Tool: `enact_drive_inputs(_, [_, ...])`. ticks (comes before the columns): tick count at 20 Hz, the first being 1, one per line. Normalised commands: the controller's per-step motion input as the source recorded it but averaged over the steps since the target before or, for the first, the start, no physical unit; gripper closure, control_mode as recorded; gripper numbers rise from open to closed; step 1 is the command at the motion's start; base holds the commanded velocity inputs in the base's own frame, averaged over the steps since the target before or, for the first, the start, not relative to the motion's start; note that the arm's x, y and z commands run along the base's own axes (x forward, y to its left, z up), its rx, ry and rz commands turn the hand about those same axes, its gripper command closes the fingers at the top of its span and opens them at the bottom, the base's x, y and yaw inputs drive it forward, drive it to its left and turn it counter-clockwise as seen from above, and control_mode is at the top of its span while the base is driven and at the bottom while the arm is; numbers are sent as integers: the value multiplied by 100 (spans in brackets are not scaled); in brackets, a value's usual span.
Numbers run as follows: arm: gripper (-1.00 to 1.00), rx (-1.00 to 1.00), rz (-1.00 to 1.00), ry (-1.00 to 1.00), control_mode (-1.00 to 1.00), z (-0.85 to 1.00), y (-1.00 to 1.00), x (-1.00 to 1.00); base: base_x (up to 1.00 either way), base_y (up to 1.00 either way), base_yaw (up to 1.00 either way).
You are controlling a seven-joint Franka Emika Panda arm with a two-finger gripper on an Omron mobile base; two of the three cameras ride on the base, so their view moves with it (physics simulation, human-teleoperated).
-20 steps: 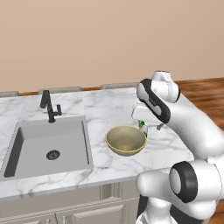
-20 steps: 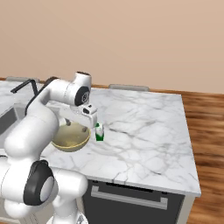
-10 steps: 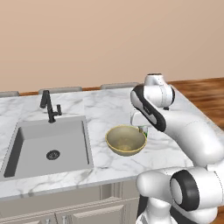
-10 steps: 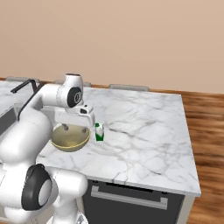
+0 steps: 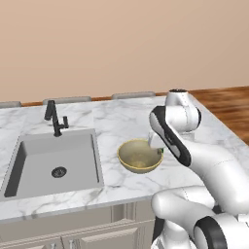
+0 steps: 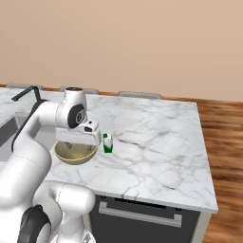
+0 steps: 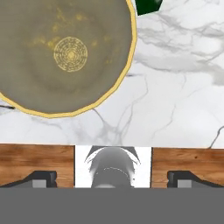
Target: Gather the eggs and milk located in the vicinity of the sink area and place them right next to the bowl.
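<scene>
Milk (image 6: 107,143) stands upright on the counter (image 6: 156,137), just beside the bowl (image 6: 73,153) on the side away from the sink (image 5: 53,163). That part of the job looks done.

Claw (image 7: 112,176) hangs above the counter near the bowl's rim, jaws spread wide, nothing between them. In the hand view the two dark tips sit far apart at the bottom, with the bowl's inside above them and a dark green corner of the milk at the top edge.

Step in hand, as I judge it: milk set down and let go, arm free for the eggs. No egg can be made out on the counter or in the basin; at this size I cannot tell where they lie.

Next move likely calls for swinging back toward the sink and finding the eggs first. They are tiny and round, so a low, centred, gentle pinch would be needed.

Looks:
- Milk: small pale bottle, green cap, green marking.
- Bowl: wide, tan-yellow, smooth rim, ringed centre, empty.
- Sink: grey basin, round drain, black angular faucet (image 5: 54,118) behind it.
</scene>
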Motion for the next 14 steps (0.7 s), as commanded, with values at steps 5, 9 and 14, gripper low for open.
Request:
enact_drive_inputs(5, [-100,0,1,0,-100,0,0,-4,0,0,0])
enact_drive_inputs(9, [-100,0,0,0,100,0,3,-5,-27,31,0])
enact_drive_inputs(14, [-100,0,0,0,100,0,0,0,-57,66,0])
